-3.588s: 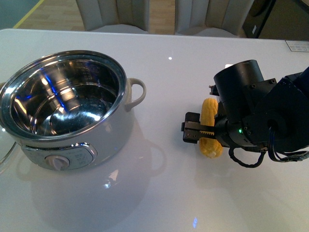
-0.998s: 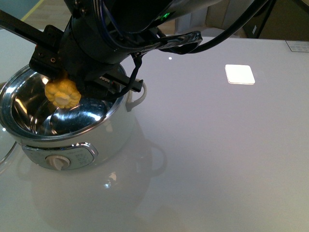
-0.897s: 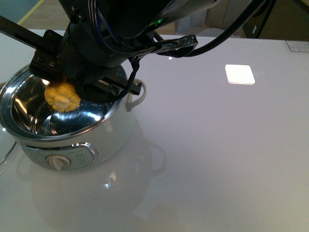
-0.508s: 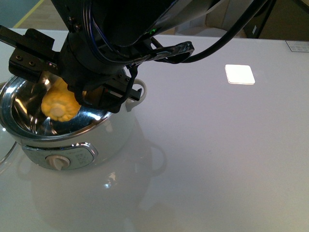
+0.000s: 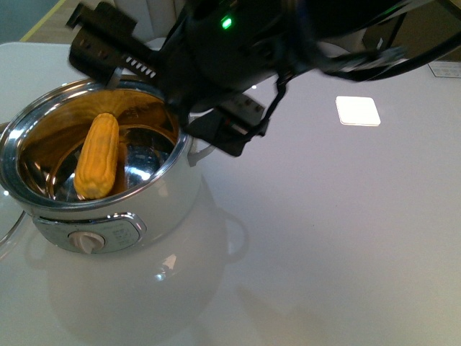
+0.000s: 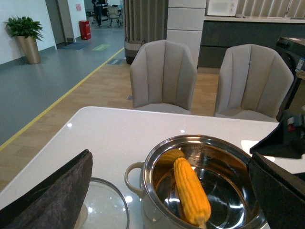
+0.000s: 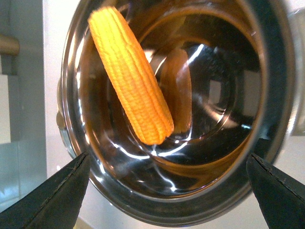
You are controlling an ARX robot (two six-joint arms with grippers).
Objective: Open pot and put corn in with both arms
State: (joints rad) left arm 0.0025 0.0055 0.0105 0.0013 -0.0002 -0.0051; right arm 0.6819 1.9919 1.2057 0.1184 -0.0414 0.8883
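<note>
The cream-white pot (image 5: 173, 194) stands open at the table's left, its steel bowl holding the corn. The yellow corn (image 5: 97, 155) lies loose inside, leaning against the bowl's wall. My right gripper (image 5: 173, 86), with a green light, hovers above the pot's far right rim, open and empty. In the right wrist view the corn (image 7: 131, 76) lies in the pot (image 7: 71, 95) below the open gripper (image 7: 167, 156). My left gripper (image 6: 170, 160) is open and empty, beside the pot (image 6: 131, 174), looking across at the corn (image 6: 190, 195). The glass lid (image 6: 102, 205) lies flat on the table beside the pot.
The lid's rim shows at the front view's left edge (image 5: 7, 231). A white square patch (image 5: 358, 110) lies on the white table (image 5: 324, 252) at the right. Two grey chairs (image 6: 163, 71) stand behind the table's far edge.
My right gripper carried the corn from the table over the pot, opened and let it go. The corn now lies in the bowl; the gripper has lifted and moved back.
</note>
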